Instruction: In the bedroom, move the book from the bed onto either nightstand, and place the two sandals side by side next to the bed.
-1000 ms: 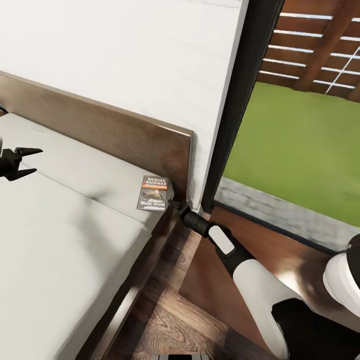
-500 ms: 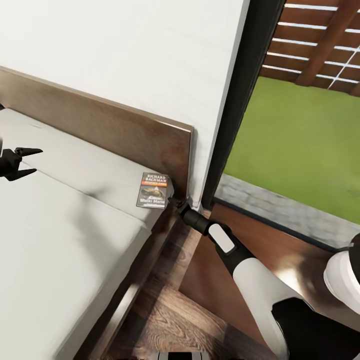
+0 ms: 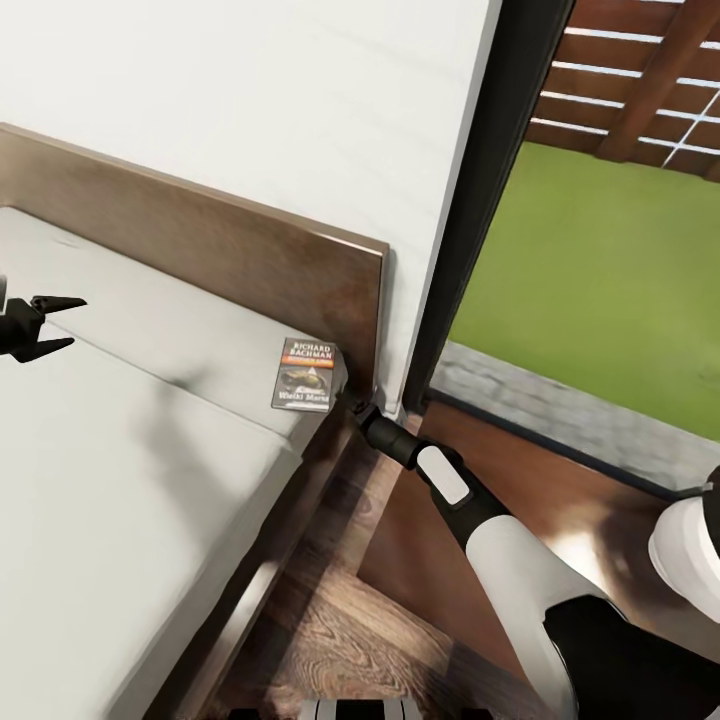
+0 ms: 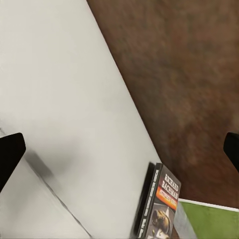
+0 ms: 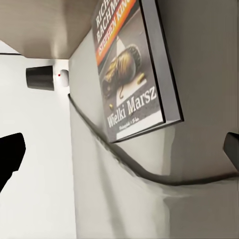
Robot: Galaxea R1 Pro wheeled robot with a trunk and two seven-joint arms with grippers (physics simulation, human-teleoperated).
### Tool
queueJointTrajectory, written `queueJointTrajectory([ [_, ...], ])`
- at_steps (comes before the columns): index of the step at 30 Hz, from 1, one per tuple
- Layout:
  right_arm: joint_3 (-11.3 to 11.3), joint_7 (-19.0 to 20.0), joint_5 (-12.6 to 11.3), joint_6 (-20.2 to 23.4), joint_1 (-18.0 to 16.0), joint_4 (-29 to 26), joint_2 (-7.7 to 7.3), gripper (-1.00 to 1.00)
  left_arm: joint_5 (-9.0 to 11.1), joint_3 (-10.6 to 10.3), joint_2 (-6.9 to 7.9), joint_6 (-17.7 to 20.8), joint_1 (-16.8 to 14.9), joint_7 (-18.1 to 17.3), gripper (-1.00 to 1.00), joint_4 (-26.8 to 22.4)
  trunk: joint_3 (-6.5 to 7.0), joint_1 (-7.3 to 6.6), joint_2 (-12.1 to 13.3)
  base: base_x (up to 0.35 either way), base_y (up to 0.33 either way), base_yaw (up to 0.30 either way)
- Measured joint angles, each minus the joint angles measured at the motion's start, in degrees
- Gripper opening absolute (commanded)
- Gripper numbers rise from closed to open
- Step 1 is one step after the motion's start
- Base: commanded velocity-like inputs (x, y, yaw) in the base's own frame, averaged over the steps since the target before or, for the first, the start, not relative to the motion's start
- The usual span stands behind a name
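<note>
The book (image 3: 306, 374) lies flat on the grey mattress of the bed (image 3: 120, 480), at the corner by the dark headboard (image 3: 250, 270). My right gripper (image 3: 351, 404) is open just off that mattress corner, beside the book's near edge and not touching it. In the right wrist view the book (image 5: 132, 69) lies close ahead of the right gripper (image 5: 119, 149), with its fingertips (image 5: 11, 152) spread wide. My left gripper (image 3: 55, 322) hovers open over the mattress, far to the left. Its wrist view catches the book (image 4: 162, 204) at a distance. The sandals are out of view.
The nightstand (image 3: 400, 540), with a glossy brown top, stands right of the bed under my right arm. A black window frame (image 3: 470, 220) rises behind it, with grass and a wooden fence outside. Wood-plank floor (image 3: 340, 640) runs along the bed's side.
The whole picture has shifted slightly, so the camera moved. The book lies where it was, and both grippers stay open in about the same places.
</note>
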Motion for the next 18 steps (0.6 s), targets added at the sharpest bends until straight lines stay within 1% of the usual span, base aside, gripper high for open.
queueJointTrajectory([
  [11,0.08,-0.18,0.0,-0.07,-0.02,-0.1,0.0,1.0,0.01,0.0,-0.09,0.0,0.0,0.0,1.0,0.05,-0.89,0.0,0.0,0.0,0.0,0.0],
  [18,0.05,-1.13,-0.02,-0.11,-0.63,-0.11,0.0,1.0,0.0,0.0,-0.09,0.0,0.0,0.0,1.0,0.06,-1.32,0.0,0.0,0.0,0.0,0.0],
])
